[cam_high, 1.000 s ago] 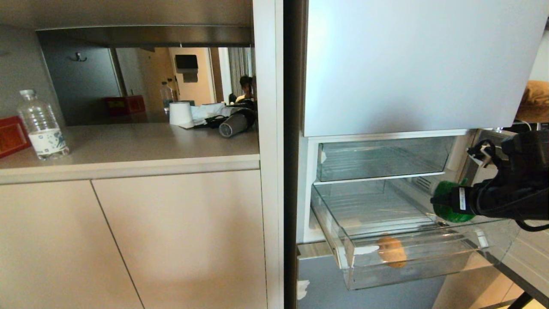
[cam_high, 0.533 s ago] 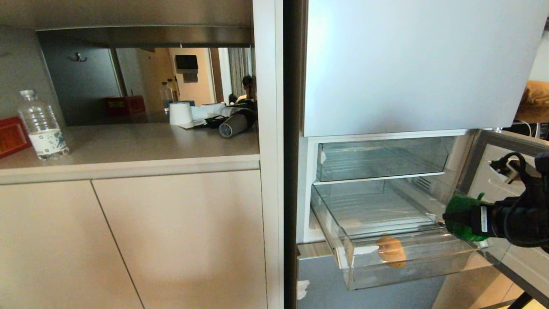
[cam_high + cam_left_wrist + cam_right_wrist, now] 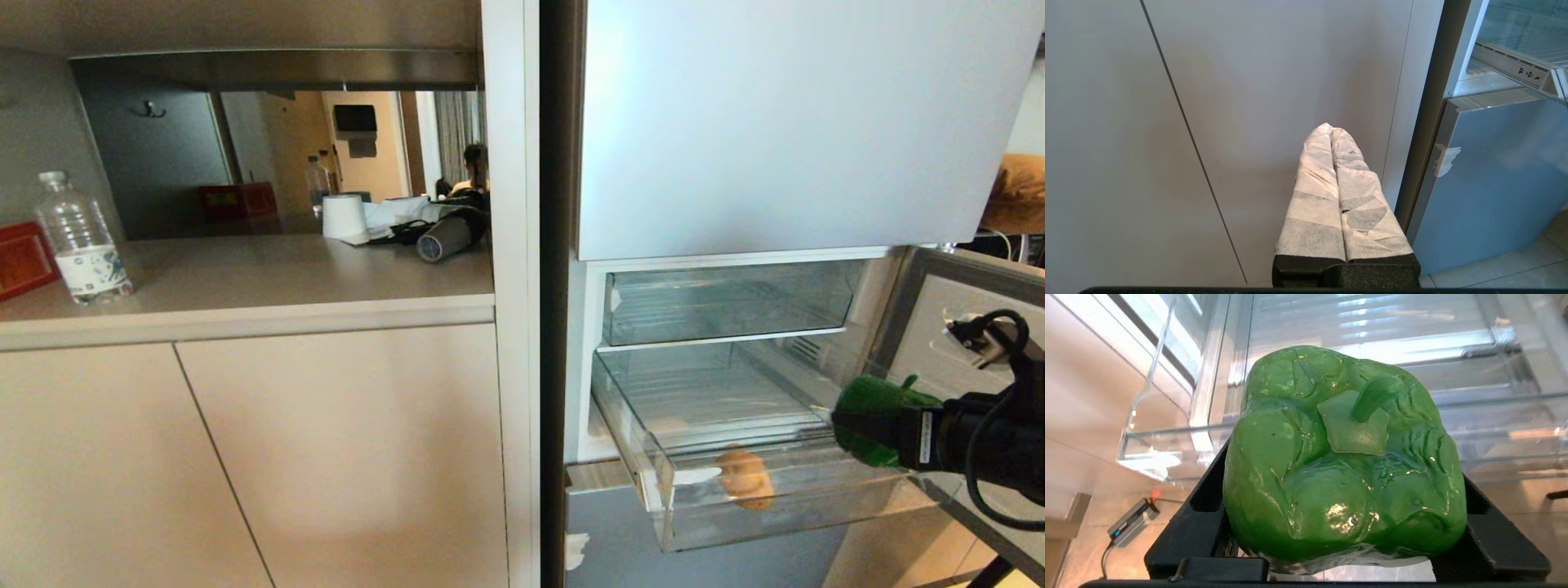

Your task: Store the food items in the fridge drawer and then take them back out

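Fridge scene: bell pepper [image 3: 875, 415] moves about level near the fridge drawer [image 3: 784, 506].
Right gripper [image 3: 857, 425], fingers holding the pepper, has moved about level beside the drawer's rim; potato [image 3: 744, 480] already lies inside; left gripper [image 3: 1331, 130] has fingers pressed together.

The fridge drawer [image 3: 784, 490], a wide clear plastic bin with a ribbed bottom and a small white sticker on its front, stands pulled out of the fridge. A tan-brown oval potato [image 3: 744, 479] lies inside the drawer against its front wall, just beside the sticker. The glossy green lobed bell pepper [image 3: 1345, 457] is held off the drawer at its right front corner, clamped in the right gripper [image 3: 878, 425], its stem pointing up.
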`<state>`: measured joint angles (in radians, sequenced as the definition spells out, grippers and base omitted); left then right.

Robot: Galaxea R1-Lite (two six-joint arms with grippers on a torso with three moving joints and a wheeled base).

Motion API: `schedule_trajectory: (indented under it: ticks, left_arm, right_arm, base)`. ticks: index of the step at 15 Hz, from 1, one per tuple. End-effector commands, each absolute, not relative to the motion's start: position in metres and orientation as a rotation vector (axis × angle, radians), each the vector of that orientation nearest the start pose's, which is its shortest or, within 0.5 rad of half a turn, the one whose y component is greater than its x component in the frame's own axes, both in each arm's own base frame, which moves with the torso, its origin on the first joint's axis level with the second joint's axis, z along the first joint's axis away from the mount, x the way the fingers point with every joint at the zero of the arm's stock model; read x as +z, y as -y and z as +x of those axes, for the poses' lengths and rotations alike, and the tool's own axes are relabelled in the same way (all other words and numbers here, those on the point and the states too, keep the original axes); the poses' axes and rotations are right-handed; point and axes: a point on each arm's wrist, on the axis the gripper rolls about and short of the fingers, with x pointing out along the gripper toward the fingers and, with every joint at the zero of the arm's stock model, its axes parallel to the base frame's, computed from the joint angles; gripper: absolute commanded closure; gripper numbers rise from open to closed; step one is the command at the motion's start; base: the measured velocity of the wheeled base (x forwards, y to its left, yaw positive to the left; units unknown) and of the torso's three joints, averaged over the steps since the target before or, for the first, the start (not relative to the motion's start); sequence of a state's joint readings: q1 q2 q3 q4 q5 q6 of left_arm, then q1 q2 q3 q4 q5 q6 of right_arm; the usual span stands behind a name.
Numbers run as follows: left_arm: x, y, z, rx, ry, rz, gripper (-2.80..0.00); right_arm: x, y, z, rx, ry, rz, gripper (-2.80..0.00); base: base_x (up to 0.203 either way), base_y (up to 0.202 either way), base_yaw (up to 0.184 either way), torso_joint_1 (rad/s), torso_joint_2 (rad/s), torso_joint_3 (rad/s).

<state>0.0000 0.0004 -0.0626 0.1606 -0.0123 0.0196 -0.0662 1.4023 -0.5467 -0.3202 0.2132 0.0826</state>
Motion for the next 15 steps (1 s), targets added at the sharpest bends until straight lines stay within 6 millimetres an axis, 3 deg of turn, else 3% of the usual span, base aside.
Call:
schedule_trajectory:
  ticks: [1,11,15]
  left_arm:
    - [0.076,0.0,-0.028,-0.013,-0.097,0.019,0.0]
    - [0.076,0.0,-0.029,-0.013,-0.097,0.019,0.0]
    - [0.076,0.0,-0.028,-0.013,-0.099,0.019,0.0]
  right_arm:
    - [0.158,0.009,0.207,0.123,-0.547,0.157,0.0]
    - [0.16,0.003,0.204,0.157,-0.535,0.122,0.0]
    - [0.161,-0.003,0.204,0.183,-0.535,0.112,0.0]
  base:
    - [0.0,0.0,0.0,0.0,0.0,0.0]
    - [0.0,0.0,0.0,0.0,0.0,0.0]
    - [-0.002,-0.005,0.14,0.001,0.0,0.001]
